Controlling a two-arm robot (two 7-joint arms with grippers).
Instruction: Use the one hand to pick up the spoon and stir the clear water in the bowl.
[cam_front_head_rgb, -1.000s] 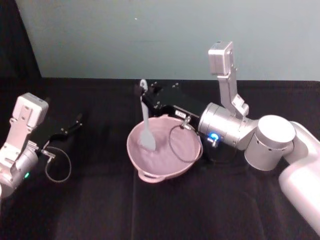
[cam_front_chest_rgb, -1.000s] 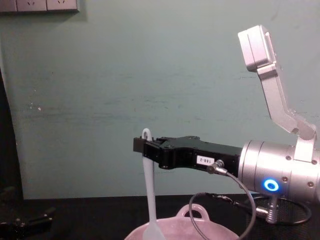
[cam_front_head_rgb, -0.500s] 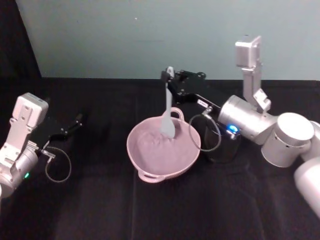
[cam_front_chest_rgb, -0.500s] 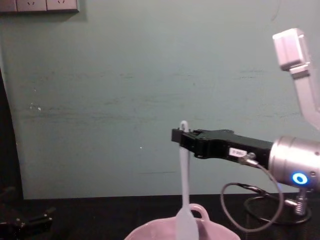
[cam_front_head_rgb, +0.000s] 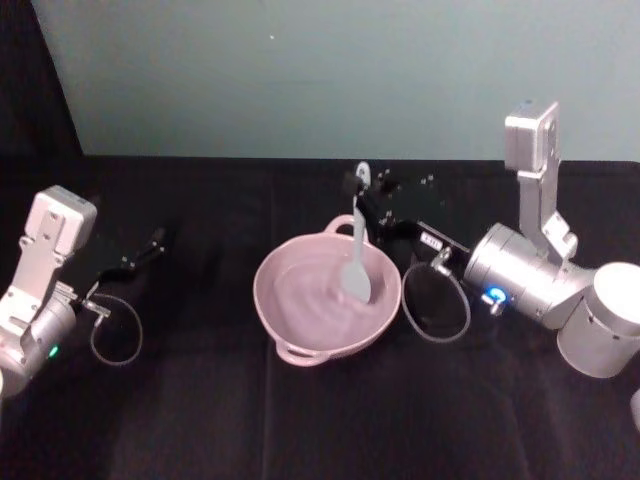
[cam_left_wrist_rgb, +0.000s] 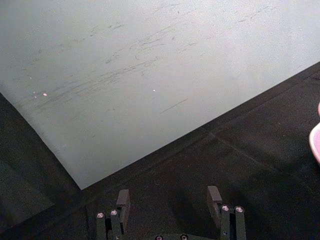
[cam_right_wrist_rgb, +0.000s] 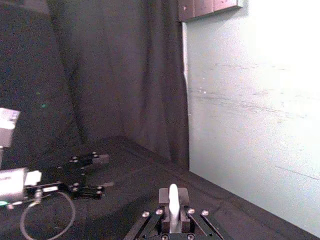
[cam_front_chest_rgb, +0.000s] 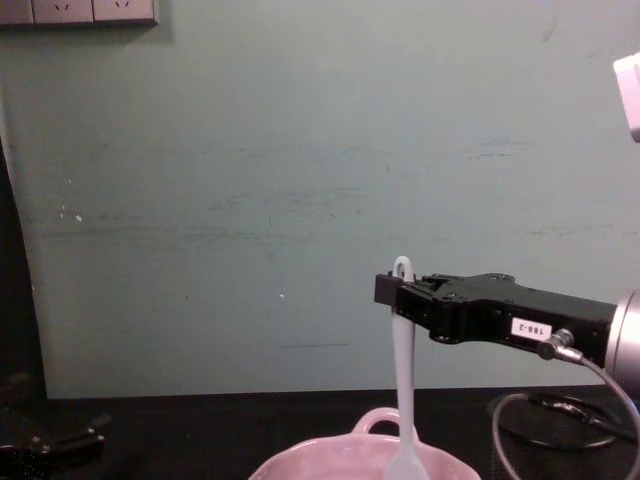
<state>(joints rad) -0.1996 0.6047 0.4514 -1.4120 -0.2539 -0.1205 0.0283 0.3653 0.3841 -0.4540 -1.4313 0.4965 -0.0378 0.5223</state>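
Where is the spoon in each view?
Head: spoon upright at centre, head in the bowl, held by the right hand.
Chest: spoon hanging from that hand into the bowl.
Right wrist: spoon handle end clamped in the hand.
Left wrist: bowl rim beyond the open left hand.
Shared landmark: the bowl.

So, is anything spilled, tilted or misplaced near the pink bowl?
Nothing stands out: the pale pink glossy bowl sits level, no spill shows around it, and the right gripper holds the white plastic spoon nearly upright inside it; the left gripper lies parked.
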